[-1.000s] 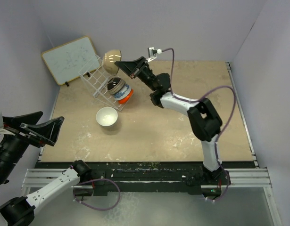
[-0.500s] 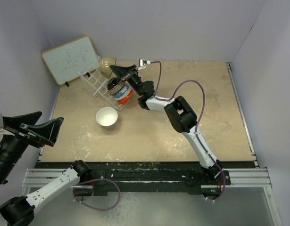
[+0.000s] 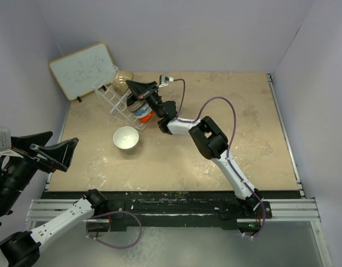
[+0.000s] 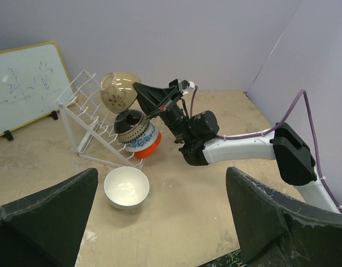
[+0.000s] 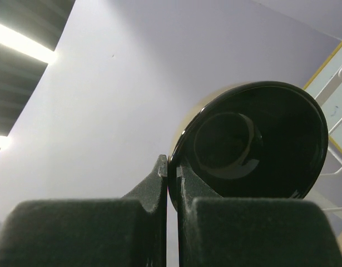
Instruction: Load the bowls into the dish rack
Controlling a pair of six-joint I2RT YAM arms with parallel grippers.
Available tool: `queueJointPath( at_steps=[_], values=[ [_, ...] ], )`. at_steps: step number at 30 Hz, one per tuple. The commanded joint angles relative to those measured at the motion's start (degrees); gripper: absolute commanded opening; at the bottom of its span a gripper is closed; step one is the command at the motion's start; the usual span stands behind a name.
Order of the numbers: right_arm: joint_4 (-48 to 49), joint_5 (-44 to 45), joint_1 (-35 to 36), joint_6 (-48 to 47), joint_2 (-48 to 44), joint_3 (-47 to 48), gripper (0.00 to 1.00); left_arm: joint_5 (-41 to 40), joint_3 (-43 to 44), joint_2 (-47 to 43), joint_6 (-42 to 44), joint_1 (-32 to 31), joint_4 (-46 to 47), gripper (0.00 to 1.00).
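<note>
My right gripper is shut on the rim of the dark-inside, dark-rimmed tan bowl. It holds the bowl on edge at the upper wires of the white dish rack, just above the stacked bowls. In the right wrist view the fingers pinch the dark rim of that bowl. The black bowl, the blue-and-white bowl and the orange-red bowl sit in the rack. The white bowl stands upright on the table in front of it. My left gripper is open and empty, high at the near left.
A wood-framed whiteboard leans on the back left wall behind the rack. Purple walls close the table on three sides. The right arm stretches across the table's middle toward the rack.
My right gripper has carried the dark-rimmed tan bowl left and down, from above the rack's right end to its upper wires. The left arm has barely moved.
</note>
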Motion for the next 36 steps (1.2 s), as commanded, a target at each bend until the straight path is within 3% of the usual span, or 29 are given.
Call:
queueJointPath(
  at_steps=[1, 11, 24, 36],
  values=[
    [12.7, 4.7, 1.0, 2.8, -2.1, -1.1, 0.00, -0.8, 0.0, 0.5, 0.5, -0.3, 1.1, 0.99],
    [13.1, 8.6, 1.2, 2.8, -4.8, -8.8, 0.00, -0.6, 0.0, 0.2, 0.0, -0.5, 0.9, 0.99],
    [11.8, 8.4, 1.3, 3.3, -5.5, -10.8, 0.00, -0.7, 0.0, 0.1, -0.1, -0.6, 0.9, 0.99],
    [10.2, 7.9, 1.2, 4.0, -6.0, -11.2, 0.20, -0.7, 0.2, -0.4, -0.5, -0.5, 0.6, 0.99]
  ],
)
